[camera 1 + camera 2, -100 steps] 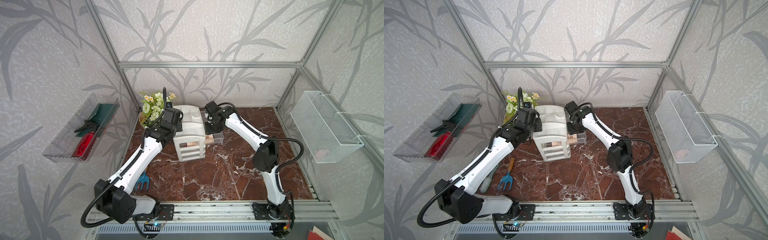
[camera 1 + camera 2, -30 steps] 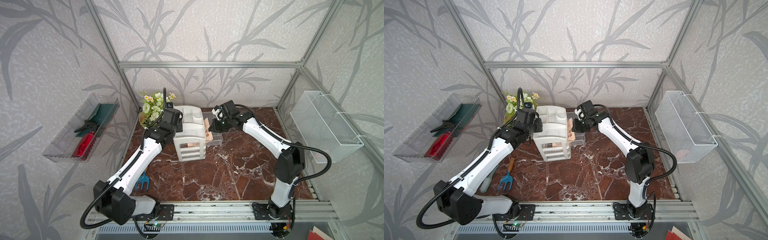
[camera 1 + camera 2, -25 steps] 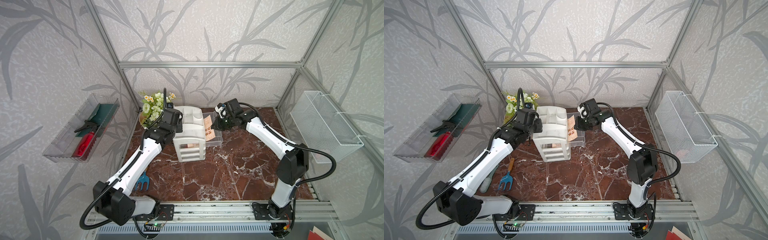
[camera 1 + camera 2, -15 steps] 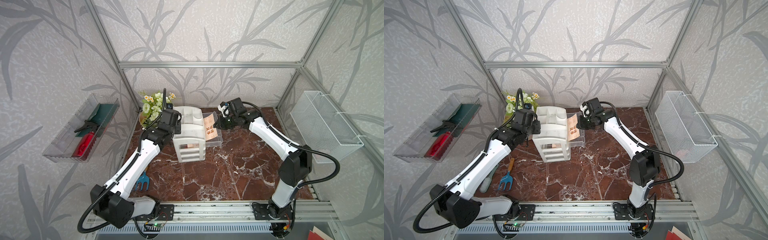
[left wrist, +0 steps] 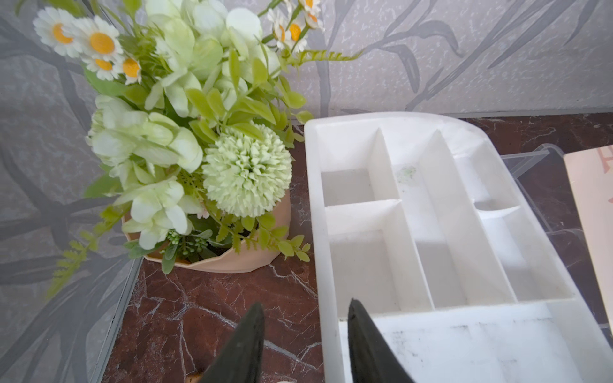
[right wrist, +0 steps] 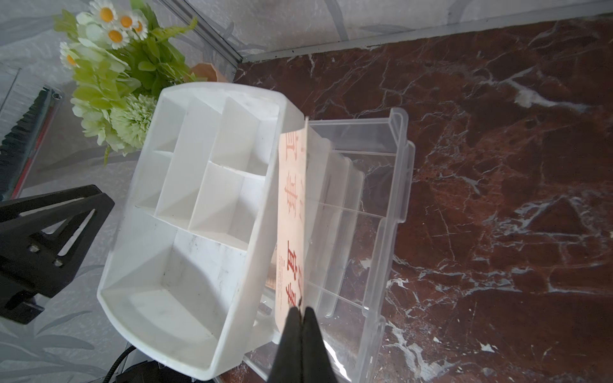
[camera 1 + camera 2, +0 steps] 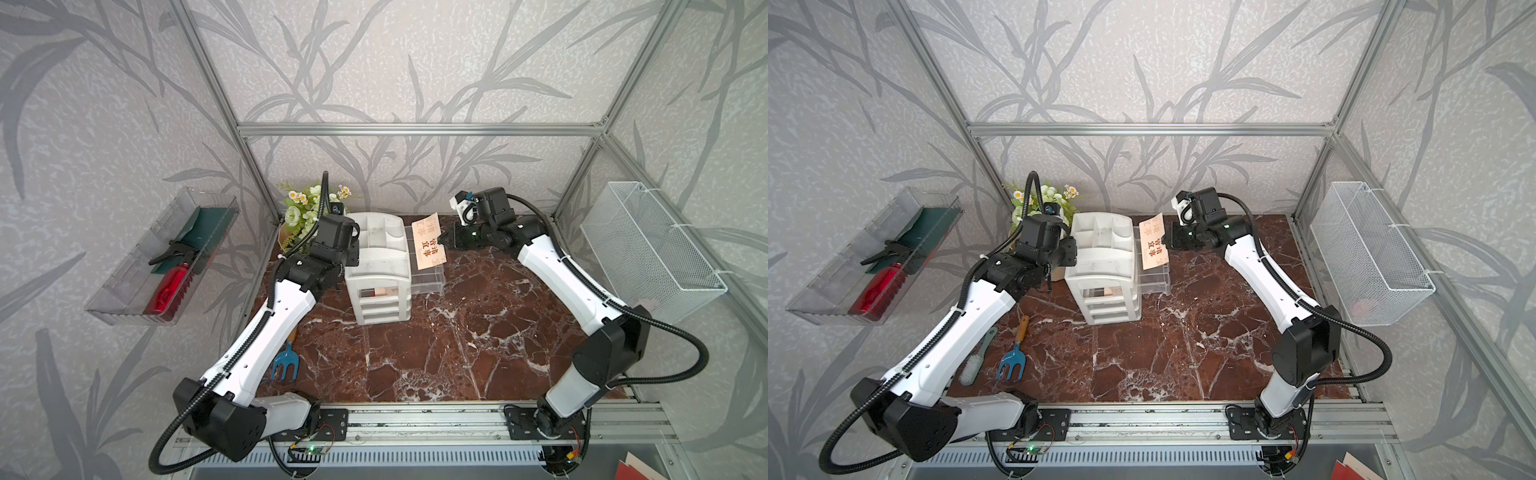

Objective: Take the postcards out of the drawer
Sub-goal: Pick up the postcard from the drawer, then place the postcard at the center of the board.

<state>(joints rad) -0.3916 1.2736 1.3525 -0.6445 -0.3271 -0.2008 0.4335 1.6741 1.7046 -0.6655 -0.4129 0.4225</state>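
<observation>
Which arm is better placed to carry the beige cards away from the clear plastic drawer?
Right. The right pincer is shut on the beige red-lettered postcards, held above the clear plastic drawer. The left pincer is open by the white marbled organiser, holding nothing.

Postcard (image 7: 428, 243) apparently above drawer (image 7: 430, 284), beside organiser (image 7: 380, 257)

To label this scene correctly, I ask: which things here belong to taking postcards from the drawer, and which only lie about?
Job: beige postcards, clear drawer, white organiser.
Lying about: flower pot, blue fork, brush, wire basket, wall tray.
</observation>
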